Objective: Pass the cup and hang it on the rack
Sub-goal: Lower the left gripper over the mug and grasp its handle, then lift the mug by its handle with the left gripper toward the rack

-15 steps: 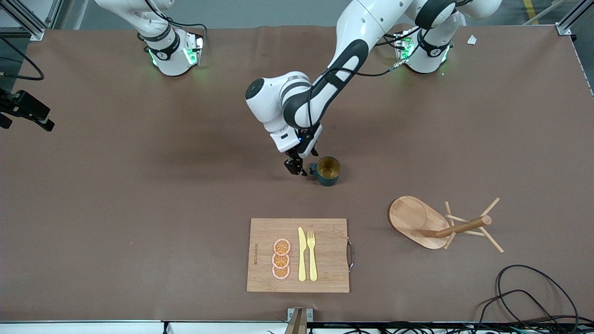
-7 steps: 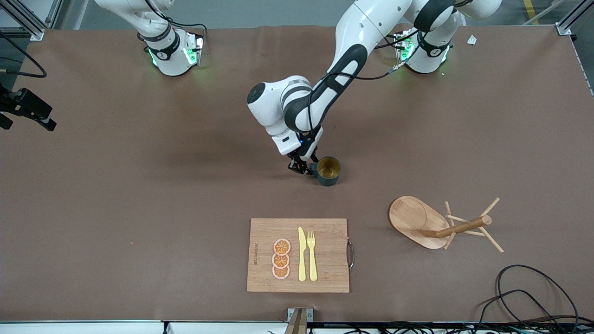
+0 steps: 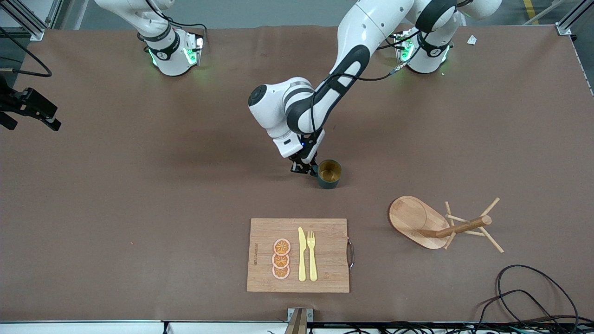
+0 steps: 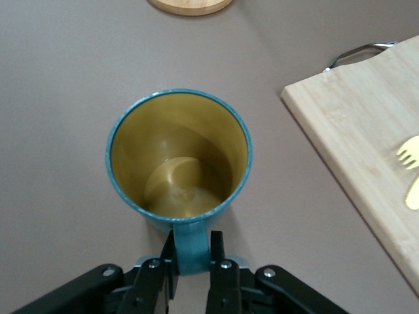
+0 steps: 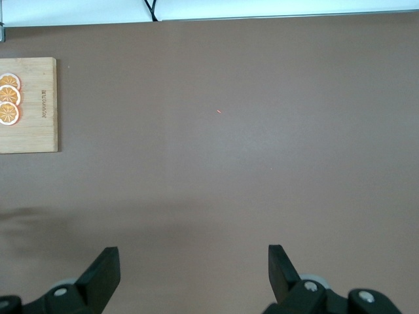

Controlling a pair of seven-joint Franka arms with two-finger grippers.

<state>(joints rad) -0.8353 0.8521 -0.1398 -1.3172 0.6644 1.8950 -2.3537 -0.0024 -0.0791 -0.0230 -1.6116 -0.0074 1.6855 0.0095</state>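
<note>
The dark teal cup (image 3: 329, 173) stands upright on the brown table near its middle, showing a yellowish inside. My left gripper (image 3: 308, 168) is down beside it, shut on the cup's loop handle. In the left wrist view the cup (image 4: 180, 154) fills the middle and the black fingers (image 4: 217, 252) press the handle from both sides. The wooden rack (image 3: 414, 221), with its post and thin pegs, sits nearer the front camera, toward the left arm's end. My right gripper (image 5: 193, 275) is open over bare table with nothing between its fingers.
A bamboo cutting board (image 3: 297, 255) with orange slices, a yellow knife and a fork lies nearer the front camera than the cup; the board (image 4: 366, 131) also shows in the left wrist view. Black cables (image 3: 533, 292) coil at the table's front corner.
The left gripper has slid in around the cup's handle and closed on it. The cup has barely shifted. The right gripper's fingers have stayed apart.
</note>
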